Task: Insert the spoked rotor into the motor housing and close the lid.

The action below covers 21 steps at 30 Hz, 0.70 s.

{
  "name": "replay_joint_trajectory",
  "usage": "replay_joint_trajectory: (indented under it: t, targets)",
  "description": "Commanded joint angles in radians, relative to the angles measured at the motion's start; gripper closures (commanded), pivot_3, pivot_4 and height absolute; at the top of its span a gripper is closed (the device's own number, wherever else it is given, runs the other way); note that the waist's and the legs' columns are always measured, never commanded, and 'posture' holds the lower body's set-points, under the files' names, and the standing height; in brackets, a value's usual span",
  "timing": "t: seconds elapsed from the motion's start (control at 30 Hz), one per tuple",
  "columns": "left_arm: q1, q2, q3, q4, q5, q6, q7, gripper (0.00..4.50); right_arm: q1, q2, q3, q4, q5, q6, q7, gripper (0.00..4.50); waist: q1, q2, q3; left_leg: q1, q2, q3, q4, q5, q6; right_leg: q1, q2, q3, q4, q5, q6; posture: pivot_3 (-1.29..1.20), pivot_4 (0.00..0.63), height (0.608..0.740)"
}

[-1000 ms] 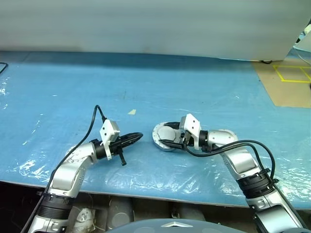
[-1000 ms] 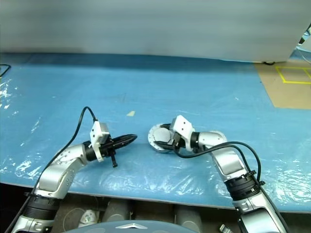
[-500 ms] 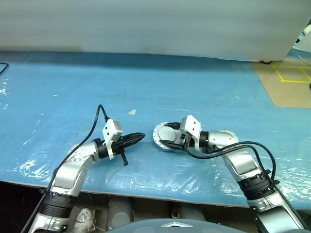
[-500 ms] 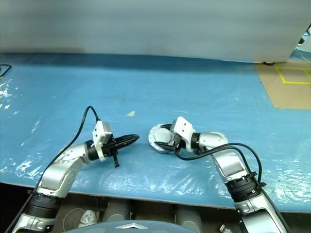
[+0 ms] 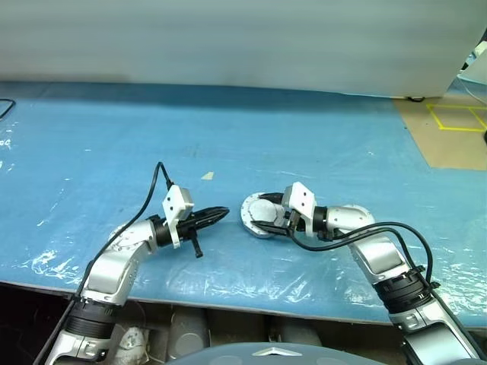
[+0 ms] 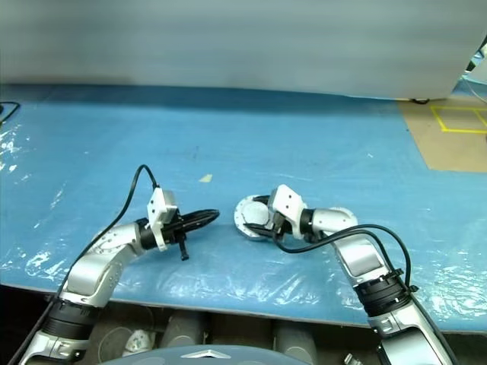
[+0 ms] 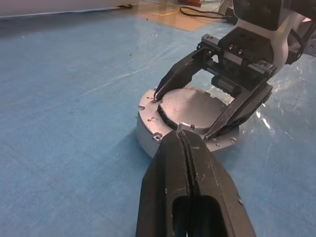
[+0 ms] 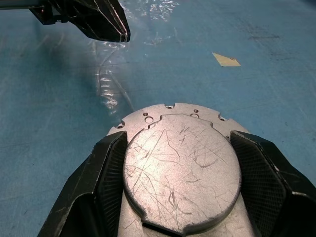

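Observation:
The motor housing is a round silver shell lying on the blue table, a little right of centre. A scratched silver lid sits flat on top of it, also seen as the lid in the left wrist view. My right gripper reaches in from the right, its two black fingers pressed against opposite sides of the lid. My left gripper is shut and empty, level, its tip pointing at the housing's left rim from a short gap away. The spoked rotor is hidden.
A small tan scrap lies on the table behind the left gripper. Wrinkled clear plastic covers the blue table near its front edge. Brown floor with yellow tape lies at the far right.

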Motion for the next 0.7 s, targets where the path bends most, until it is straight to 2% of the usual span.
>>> replay_joint_trajectory:
  t: [0.03, 0.33, 0.57, 0.7]
  targets:
    - [-0.064, -0.02, -0.046, 0.042, 0.048, -0.006, 0.024, 4.5, 0.028, -0.014, 0.037, 0.077, -0.064, 0.026, -0.013, 1.53, -0.001, 0.0, 0.0, 0.001, 0.0, 0.0, 0.0, -0.001, 0.002, 0.001, 0.0, 0.0, 0.0, 0.0, 0.0, 0.0, 0.15, 0.74]
    - [-0.131, -0.031, -0.154, 0.175, 0.196, 0.021, 0.079, 4.5, 0.031, -0.014, 0.021, 0.058, -0.044, 0.036, -0.025, 1.53, 0.0, -0.002, -0.006, 0.004, 0.0, 0.0, -0.001, -0.002, 0.002, 0.004, 0.0, 0.001, -0.001, 0.0, 0.0, 0.0, 0.15, 0.74]
    - [-0.134, -0.063, -0.153, 0.153, 0.155, 0.023, 0.057, 4.5, 0.037, -0.008, 0.015, 0.034, -0.032, 0.061, -0.031, 1.53, 0.001, -0.001, -0.01, 0.007, -0.001, 0.0, -0.004, -0.002, 0.002, 0.008, -0.001, 0.001, -0.006, 0.0, 0.0, 0.0, 0.15, 0.74]
    - [-0.145, -0.054, -0.178, 0.178, 0.186, 0.013, 0.041, 4.5, 0.03, -0.003, 0.016, 0.029, -0.029, 0.074, -0.028, 1.53, 0.001, -0.001, -0.01, 0.007, -0.001, 0.0, -0.005, -0.002, 0.002, 0.008, -0.001, 0.0, -0.008, 0.0, 0.0, 0.0, 0.15, 0.74]
